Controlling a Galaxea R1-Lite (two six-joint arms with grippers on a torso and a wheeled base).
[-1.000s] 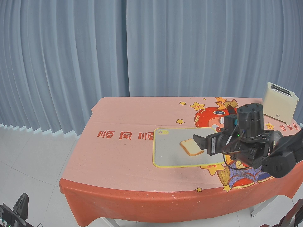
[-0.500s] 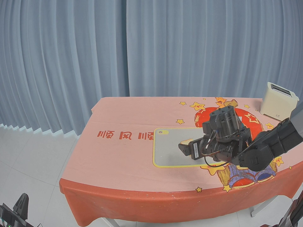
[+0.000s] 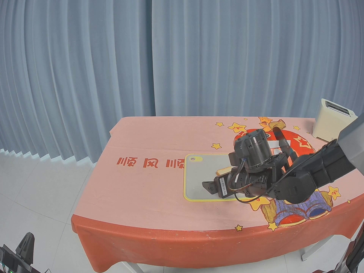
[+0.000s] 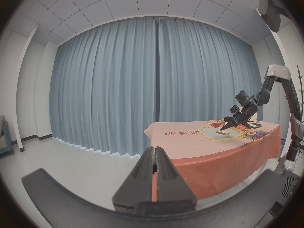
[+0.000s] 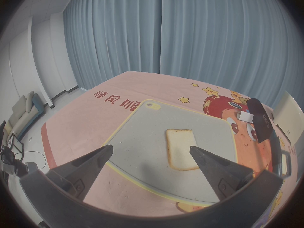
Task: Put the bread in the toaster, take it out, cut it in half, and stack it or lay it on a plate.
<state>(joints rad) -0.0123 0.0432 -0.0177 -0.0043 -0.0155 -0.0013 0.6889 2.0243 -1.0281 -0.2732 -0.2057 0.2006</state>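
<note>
A pale slice of white bread with a thin tan crust (image 5: 180, 149) lies flat on the grey cutting board with a yellow rim (image 5: 136, 133). It is whole and roughly rectangular, on the half of the board nearer the cream two-slot toaster (image 3: 333, 124). The board rests on the table over a salmon-pink cloth printed with stars (image 3: 151, 194). The right pincer (image 5: 150, 148) hangs over the board with its fingers spread wide, gripping nothing; from the left wrist view its tips stand just above the bread. In the head view the right arm covers most of the slice, and only a corner shows beyond the wrist. The toaster stands well away from the board at the table's far corner, partly cut off by the frame. A black oblong thing with a white label (image 5: 258, 121) lies beside the board on the toaster side; what it is cannot be made out. The left pincer (image 4: 154, 151) is closed on nothing, low and well apart from the board
</note>
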